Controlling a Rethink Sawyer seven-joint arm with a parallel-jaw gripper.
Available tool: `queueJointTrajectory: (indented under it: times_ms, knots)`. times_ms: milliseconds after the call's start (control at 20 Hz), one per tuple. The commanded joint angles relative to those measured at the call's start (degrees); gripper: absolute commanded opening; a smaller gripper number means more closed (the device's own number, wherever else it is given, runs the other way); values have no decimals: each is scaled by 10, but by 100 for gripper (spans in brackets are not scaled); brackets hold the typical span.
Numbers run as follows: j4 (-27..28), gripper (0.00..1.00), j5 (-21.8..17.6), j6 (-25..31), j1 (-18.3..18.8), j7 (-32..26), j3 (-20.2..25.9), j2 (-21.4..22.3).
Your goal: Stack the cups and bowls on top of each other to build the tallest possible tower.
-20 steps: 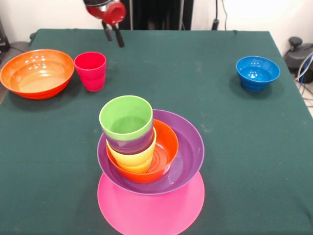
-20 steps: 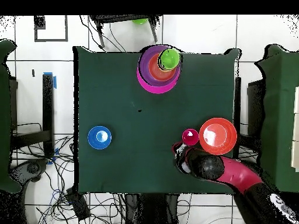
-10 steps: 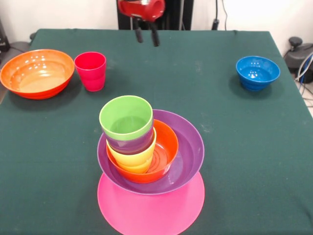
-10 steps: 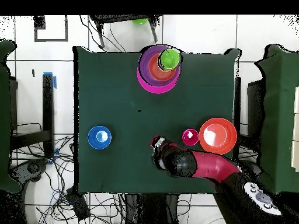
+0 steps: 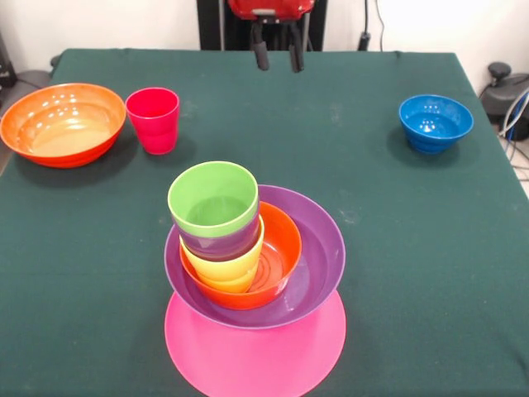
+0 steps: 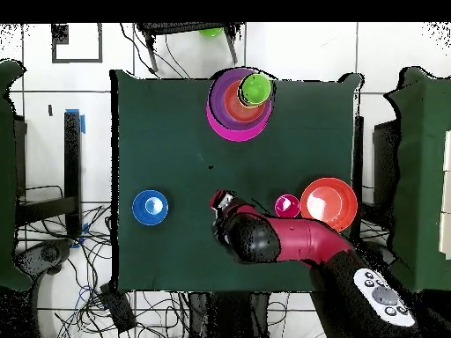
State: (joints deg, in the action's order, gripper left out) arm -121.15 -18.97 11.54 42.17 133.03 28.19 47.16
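Left to right in your front view: large orange bowl and red cup wait upper left, the tower stands at bottom centre, the gripper hangs top centre, fingers spread and empty (wrist cropped), and the blue bowl sits right. You're between picks, I judge; choose one and descend.

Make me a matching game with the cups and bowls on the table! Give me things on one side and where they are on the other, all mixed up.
Things:
1. light green cup
2. red cup
3. small blue bowl
4. pink plate

Places:
A. alone on the cloth, far from the others
B. bottom of the tower
C. top of the tower
D. beside the large orange bowl

Pairs: 1-C, 2-D, 3-A, 4-B
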Motion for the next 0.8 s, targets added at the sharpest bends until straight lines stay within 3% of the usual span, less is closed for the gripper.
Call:
queueJointTrajectory:
  times_ms: [50, 800]
  knots:
    - [-37, 100, 20, 13, -23, 26, 50, 43]
    - [16, 100, 31, 27, -134, 46, 6, 35]
